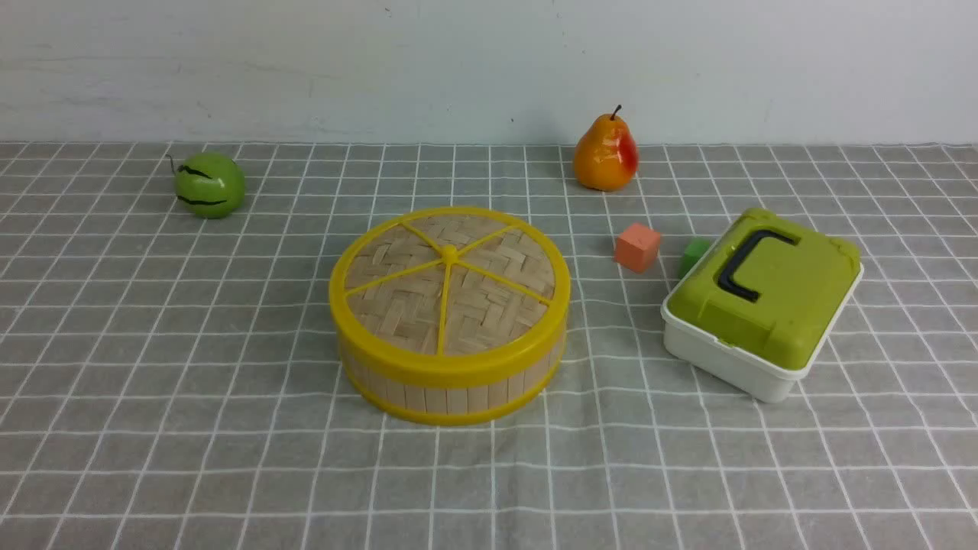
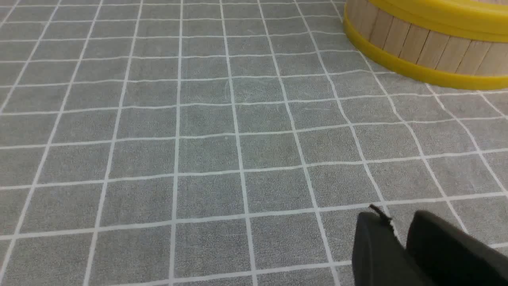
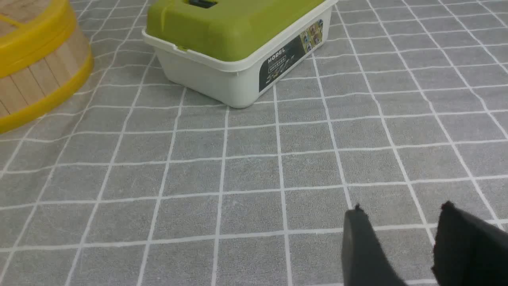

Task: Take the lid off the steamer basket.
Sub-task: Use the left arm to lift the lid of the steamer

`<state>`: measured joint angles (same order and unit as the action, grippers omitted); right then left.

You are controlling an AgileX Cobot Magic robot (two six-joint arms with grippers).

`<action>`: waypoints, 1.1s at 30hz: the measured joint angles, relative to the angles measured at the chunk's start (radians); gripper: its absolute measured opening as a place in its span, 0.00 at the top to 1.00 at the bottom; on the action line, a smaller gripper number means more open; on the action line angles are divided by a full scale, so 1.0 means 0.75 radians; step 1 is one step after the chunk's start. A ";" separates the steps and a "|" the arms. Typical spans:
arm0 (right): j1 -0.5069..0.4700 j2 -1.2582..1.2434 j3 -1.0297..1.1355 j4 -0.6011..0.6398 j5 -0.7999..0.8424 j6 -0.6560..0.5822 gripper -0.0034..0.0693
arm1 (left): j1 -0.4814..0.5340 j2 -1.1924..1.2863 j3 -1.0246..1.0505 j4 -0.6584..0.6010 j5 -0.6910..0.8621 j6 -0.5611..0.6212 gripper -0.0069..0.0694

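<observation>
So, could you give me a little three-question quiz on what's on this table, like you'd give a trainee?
1. True or false: the lid is still on the steamer basket.
2. Which is nearer the pear: (a) the orange block or (b) the striped green fruit?
3. Fill in: the handle on the green-topped white box is ____.

Key: 1 true; 2 a; 3 black.

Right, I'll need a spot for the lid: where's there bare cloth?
Left of the steamer basket, below the green fruit; also in front of the basket. Crowded: around the green cube, between orange block and lidded box.
</observation>
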<state>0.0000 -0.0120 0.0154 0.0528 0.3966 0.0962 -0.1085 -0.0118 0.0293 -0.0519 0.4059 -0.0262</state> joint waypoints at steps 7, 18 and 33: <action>0.000 0.000 0.000 0.000 0.000 0.000 0.62 | 0.000 0.000 0.000 0.000 0.000 0.000 0.74; 0.000 0.000 0.000 0.000 0.000 0.000 0.62 | 0.000 0.000 0.000 0.000 0.000 0.000 0.72; 0.000 0.000 0.000 0.000 0.000 0.000 0.62 | 0.000 0.000 0.000 0.006 0.000 0.000 0.71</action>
<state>0.0000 -0.0120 0.0154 0.0528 0.3966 0.0962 -0.1085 -0.0118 0.0293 -0.0476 0.4059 -0.0262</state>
